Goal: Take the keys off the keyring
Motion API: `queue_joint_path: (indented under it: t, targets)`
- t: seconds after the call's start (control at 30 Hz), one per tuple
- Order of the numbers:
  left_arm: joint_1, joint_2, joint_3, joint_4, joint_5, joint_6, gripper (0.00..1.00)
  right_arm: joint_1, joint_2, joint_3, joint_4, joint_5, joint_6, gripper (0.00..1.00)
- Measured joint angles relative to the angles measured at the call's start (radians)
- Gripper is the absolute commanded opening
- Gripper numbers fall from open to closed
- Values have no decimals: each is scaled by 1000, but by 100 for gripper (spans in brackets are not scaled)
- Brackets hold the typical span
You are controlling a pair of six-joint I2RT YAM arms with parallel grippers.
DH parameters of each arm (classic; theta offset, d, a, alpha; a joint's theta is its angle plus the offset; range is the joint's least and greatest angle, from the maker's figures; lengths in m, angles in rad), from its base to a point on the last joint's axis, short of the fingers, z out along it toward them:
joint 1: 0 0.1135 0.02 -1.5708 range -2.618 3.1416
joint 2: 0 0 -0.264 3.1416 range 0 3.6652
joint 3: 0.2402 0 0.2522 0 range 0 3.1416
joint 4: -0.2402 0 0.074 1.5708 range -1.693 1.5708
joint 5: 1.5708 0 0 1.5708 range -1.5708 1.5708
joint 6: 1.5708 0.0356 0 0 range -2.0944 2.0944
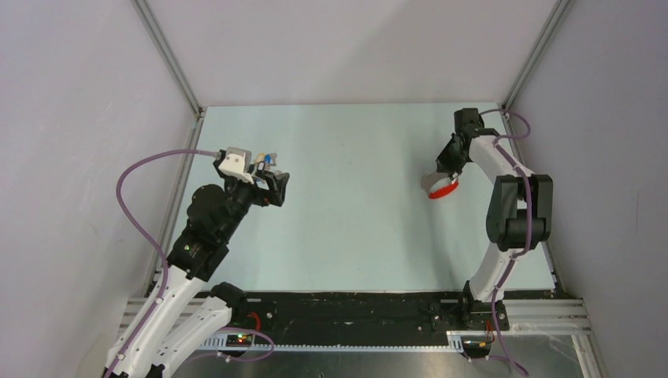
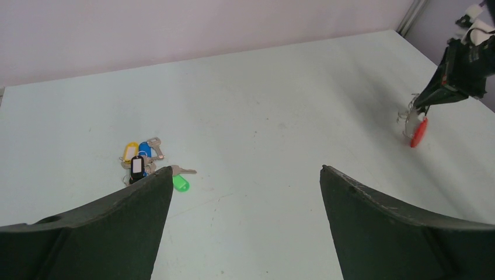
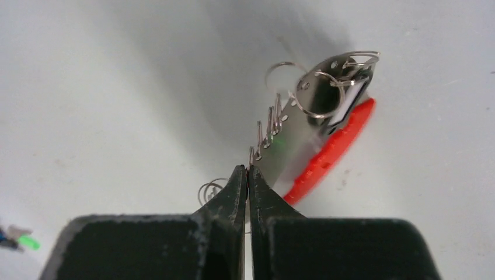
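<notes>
The keys (image 2: pixel 142 158) lie in a loose bunch on the table, with yellow, blue and green heads and one black head with a white mark. They also show in the top view (image 1: pixel 268 159), just beyond my left gripper (image 1: pixel 277 189). My left gripper (image 2: pixel 245 170) is open and empty above the table, with the keys beside its left finger (image 2: pixel 117 221). My right gripper (image 3: pixel 248 169) is shut on the keyring (image 3: pixel 334 147), a red curved loop with a silver holed plate and several wire rings (image 3: pixel 312 93). It holds the keyring (image 1: pixel 441 187) just above the table on the right.
A wire ring (image 3: pixel 210 189) of the keyring hangs next to my right fingers. The keys appear small at the lower left of the right wrist view (image 3: pixel 17 239). Grey walls and frame posts (image 1: pixel 169 55) bound the table at back and sides.
</notes>
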Motion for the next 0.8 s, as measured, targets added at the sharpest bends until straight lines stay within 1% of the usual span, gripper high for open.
queue_joint_path:
  t: [0.2, 0.3, 0.5, 0.67, 0.8]
  targets:
    - [0, 5, 0, 0, 0, 0, 98, 68, -130, -15, 63, -132, -68, 0]
    - [0, 7, 0, 0, 1, 1, 98, 137, -194, -15, 102, -206, -124, 0]
    - [0, 35, 9, -2, 25, -4, 98, 287, -335, -24, 186, -413, -244, 0]
    - [0, 119, 103, -4, 82, -24, 98, 359, -468, -73, 263, -591, -316, 0]
    - [0, 159, 187, 0, 118, -51, 98, 373, -558, -115, 312, -716, -349, 0]
